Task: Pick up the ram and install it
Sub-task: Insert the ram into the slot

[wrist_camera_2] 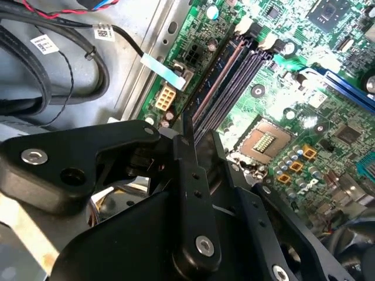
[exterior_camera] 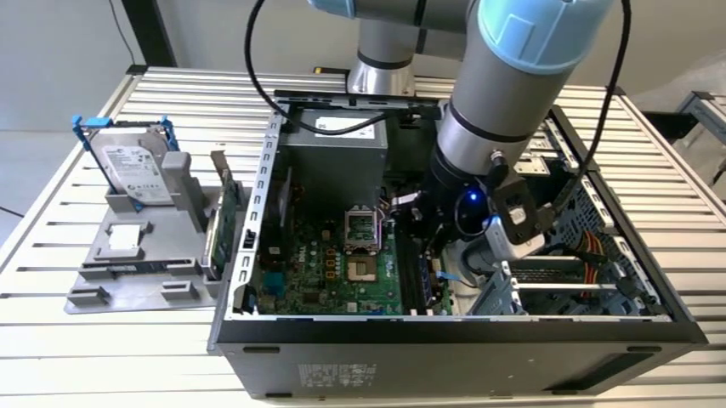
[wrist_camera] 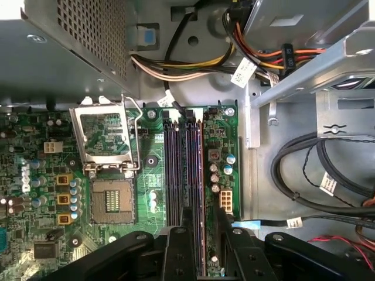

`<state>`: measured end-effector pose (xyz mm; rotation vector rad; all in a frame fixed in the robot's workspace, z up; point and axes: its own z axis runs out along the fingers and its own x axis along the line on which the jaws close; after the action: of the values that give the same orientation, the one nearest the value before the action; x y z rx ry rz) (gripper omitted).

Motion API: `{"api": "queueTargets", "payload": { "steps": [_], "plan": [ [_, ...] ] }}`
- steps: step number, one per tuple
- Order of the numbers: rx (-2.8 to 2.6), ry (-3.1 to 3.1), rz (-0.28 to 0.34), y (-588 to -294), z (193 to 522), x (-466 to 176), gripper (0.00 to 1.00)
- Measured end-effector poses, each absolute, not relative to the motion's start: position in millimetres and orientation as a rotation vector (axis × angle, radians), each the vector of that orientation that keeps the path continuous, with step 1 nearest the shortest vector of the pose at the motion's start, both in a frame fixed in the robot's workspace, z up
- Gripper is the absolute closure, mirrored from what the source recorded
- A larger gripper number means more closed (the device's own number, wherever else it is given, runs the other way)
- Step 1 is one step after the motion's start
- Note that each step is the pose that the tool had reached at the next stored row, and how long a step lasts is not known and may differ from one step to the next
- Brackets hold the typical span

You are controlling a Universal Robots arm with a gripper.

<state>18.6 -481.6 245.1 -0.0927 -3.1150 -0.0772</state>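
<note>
First wrist view: ram point(wrist_camera: 201, 193) between end effector point(wrist_camera: 202, 246) fingers.

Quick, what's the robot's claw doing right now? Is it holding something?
Gripper: down inside the computer case, open around the ram, which stands on edge at the memory slots on the motherboard.

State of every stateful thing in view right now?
computer case: lying flat, side open.
CPU socket: empty, cover raised.
ram: on edge along a memory slot, seating unclear.
gripper: low over the ram.
hard drive: upright in grey holder.
</note>
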Motion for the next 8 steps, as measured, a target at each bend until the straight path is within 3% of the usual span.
{"api": "queueTargets", "payload": {
  "steps": [8],
  "plan": [
    [-0.093,-3.115,-0.079,-481.5,257.3,18.6,0.00]
  ]
}}
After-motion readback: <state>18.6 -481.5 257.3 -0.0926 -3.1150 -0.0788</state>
